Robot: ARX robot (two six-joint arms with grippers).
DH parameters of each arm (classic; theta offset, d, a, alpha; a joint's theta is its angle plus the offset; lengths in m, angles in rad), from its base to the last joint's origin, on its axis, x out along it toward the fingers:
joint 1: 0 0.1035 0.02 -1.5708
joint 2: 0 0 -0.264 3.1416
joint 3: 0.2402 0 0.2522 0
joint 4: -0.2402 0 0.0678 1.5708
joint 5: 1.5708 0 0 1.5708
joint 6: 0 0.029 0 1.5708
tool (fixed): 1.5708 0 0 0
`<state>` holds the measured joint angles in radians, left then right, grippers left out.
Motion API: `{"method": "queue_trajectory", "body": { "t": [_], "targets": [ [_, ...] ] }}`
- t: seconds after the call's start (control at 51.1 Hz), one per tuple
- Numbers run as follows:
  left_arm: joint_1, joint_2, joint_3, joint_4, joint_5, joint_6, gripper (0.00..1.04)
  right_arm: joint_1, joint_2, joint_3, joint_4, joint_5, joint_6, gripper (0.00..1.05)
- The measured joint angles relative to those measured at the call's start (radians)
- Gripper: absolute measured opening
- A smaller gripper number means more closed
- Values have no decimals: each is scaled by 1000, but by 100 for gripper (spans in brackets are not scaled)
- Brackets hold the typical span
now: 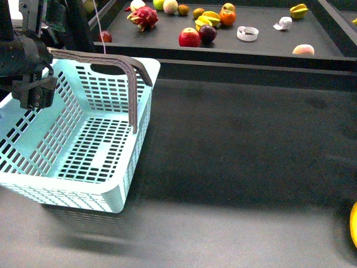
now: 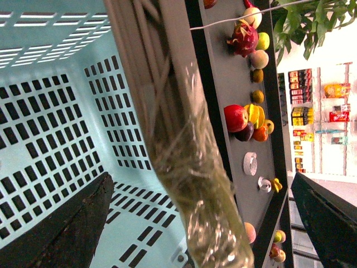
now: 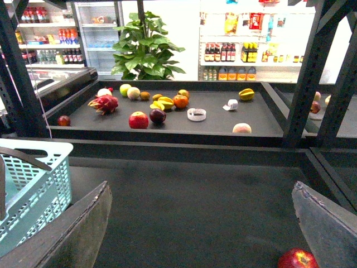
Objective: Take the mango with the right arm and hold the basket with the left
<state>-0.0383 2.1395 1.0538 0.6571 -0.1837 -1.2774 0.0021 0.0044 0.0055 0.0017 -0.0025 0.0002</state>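
A large light blue plastic basket with slotted sides (image 1: 83,192) sits at the near left of the dark grey worktop (image 1: 234,156), and nothing shows inside it. One of its brown-grey swing handles (image 1: 100,57) is raised above the rim. The left gripper (image 1: 33,89), black and bulky, is at the left end of that handle. In the left wrist view the handle (image 2: 184,167), wrapped in clear film, runs between the gripper's two dark fingers (image 2: 61,229). The jaws stand wide apart on either side of it, and neither finger presses on it.

The right gripper (image 3: 201,190) shows only in its own wrist view. Its jaws are spread with nothing between them, and it sits over bare worktop to the right of the basket (image 3: 39,184). A red round fruit (image 3: 297,260) lies on the worktop near it.

A smooth yellow rounded shape, apparently the mango (image 1: 354,226), is cut by the right edge of the front view. It is on the near right of the worktop, well apart from the basket, and too little of it shows to be sure.

On the far raised black shelf (image 1: 268,47) lie a pink dragon fruit (image 1: 144,17), a red apple (image 1: 189,37), an orange (image 1: 227,17), a white tape roll (image 1: 247,33) and a ridged yellow star fruit (image 1: 298,10).
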Motion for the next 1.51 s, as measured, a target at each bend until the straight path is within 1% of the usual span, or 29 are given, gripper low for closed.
{"method": "queue_trajectory", "body": {
  "t": [0.196,0.215,0.333,0.352,0.411,0.509,0.528,0.548,0.646,0.685,0.724,0.842,1.116,1.272,1.37,1.507],
  "targets": [
    [17,16,33,0,5,-9,97,0,0,0,0,0,0,96],
    [18,18,35,0,5,-10,95,0,0,0,0,0,0,96],
    [19,24,39,9,5,-16,74,0,0,0,0,0,0,96],
    [19,25,39,9,5,-16,72,0,0,0,0,0,0,96],
    [18,25,39,10,12,-17,62,0,0,0,0,0,0,96],
    [18,26,39,10,13,-16,46,0,0,0,0,0,0,96],
    [18,27,39,10,13,-16,42,0,0,0,0,0,0,96],
    [18,27,39,10,13,-16,40,0,0,0,0,0,0,96],
    [17,36,39,10,12,-16,24,0,0,0,0,0,0,96],
    [16,41,39,10,12,-31,17,0,0,0,0,0,0,96],
    [16,41,39,10,13,-73,13,0,0,0,0,0,0,96],
    [14,41,39,10,31,-90,10,0,0,0,0,0,0,96],
    [11,-25,-26,13,14,-77,9,0,0,0,0,0,0,96],
    [11,-116,-85,-11,-3,-16,9,0,0,0,0,0,0,96],
    [15,-232,-135,-43,-21,11,9,0,0,0,0,0,0,96],
    [9,-365,-192,-76,-23,26,9,0,0,0,0,0,0,96]
  ]
}}
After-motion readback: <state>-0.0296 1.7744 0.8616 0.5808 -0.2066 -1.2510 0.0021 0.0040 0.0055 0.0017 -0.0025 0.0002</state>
